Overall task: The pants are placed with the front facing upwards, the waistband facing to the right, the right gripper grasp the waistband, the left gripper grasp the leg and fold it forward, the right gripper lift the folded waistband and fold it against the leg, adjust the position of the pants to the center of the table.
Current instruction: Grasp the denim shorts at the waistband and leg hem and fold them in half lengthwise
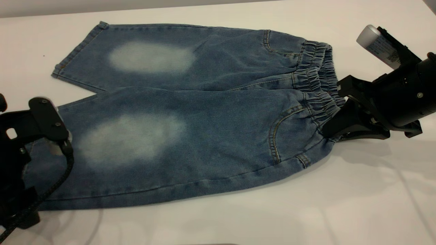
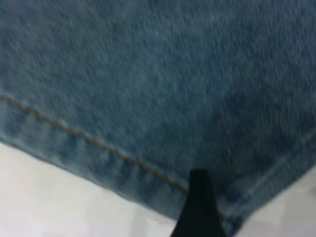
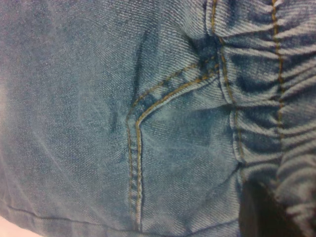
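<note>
The blue denim pants (image 1: 190, 112) lie flat on the white table (image 1: 306, 211), front up, with a pale oval on each leg. The ruched waistband (image 1: 315, 75) points right. My right gripper (image 1: 335, 124) sits at the waistband's near corner, shut on it. In the right wrist view a dark finger (image 3: 261, 212) lies on top of the gathered waistband (image 3: 276, 98), beside the tan-stitched pocket (image 3: 163, 113). My left gripper (image 1: 20, 170) hangs over the hem of the near leg (image 1: 129, 143) at the left. The left wrist view shows that hem (image 2: 98, 148) and its corner close up.
The far leg (image 1: 150, 56) reaches toward the back left of the table. A black cable (image 1: 64, 166) from the left arm loops over the near leg. Bare tabletop runs along the front edge and behind the right arm (image 1: 402, 92).
</note>
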Robot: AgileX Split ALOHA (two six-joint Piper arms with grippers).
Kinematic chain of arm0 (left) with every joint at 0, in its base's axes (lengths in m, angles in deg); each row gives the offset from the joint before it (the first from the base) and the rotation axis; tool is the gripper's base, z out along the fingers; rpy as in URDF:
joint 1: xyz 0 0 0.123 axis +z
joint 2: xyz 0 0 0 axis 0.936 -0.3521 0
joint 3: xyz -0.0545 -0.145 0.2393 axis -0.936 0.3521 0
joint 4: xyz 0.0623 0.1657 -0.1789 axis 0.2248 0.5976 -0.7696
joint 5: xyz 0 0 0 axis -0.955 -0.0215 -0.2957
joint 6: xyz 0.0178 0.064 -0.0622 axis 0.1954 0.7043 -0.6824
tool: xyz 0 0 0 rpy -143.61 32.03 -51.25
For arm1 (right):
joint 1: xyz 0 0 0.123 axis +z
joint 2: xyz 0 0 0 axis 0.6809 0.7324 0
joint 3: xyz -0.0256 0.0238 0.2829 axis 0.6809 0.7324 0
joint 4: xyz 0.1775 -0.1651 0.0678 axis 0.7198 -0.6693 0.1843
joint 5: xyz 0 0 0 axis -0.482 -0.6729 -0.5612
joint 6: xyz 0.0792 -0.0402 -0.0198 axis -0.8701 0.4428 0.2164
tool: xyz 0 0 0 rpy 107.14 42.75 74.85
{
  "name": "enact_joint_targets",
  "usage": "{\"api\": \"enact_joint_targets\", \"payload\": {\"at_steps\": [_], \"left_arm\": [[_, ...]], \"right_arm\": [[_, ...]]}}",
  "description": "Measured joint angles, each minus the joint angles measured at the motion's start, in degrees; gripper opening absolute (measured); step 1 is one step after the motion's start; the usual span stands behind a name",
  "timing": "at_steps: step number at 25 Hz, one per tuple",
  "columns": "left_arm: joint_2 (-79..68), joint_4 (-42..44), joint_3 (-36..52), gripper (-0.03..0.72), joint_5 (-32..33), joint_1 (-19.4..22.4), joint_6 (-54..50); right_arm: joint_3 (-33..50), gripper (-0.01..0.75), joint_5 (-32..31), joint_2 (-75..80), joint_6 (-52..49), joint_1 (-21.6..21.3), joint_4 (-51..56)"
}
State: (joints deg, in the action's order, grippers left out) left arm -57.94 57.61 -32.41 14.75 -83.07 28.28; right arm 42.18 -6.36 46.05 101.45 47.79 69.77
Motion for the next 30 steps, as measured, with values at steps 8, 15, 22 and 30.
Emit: {"api": "enact_joint_targets", "payload": {"at_steps": [8, 15, 22, 30], "left_arm": [[-0.2, 1.0, 0.0, 0.495, -1.4, 0.0, -0.1], [-1.4, 1.0, -0.4, 0.483, -0.9, 0.0, -0.1], [-1.5, 0.8, -0.4, 0.225, -0.6, 0.0, -0.1], [-0.2, 1.1, -3.3, 0.020, 3.2, 0.0, -1.6]], "right_arm": [[0.0, 0.050, 0.0, 0.0, 0.0, 0.0, 0.0], [0.0, 0.052, -0.1, 0.0, 0.0, 0.0, -1.0], [0.0, 0.055, -0.1, 0.0, 0.0, -0.1, -1.5], [0.0, 0.061, -0.2, 0.0, 0.0, -0.1, -2.6]]}}
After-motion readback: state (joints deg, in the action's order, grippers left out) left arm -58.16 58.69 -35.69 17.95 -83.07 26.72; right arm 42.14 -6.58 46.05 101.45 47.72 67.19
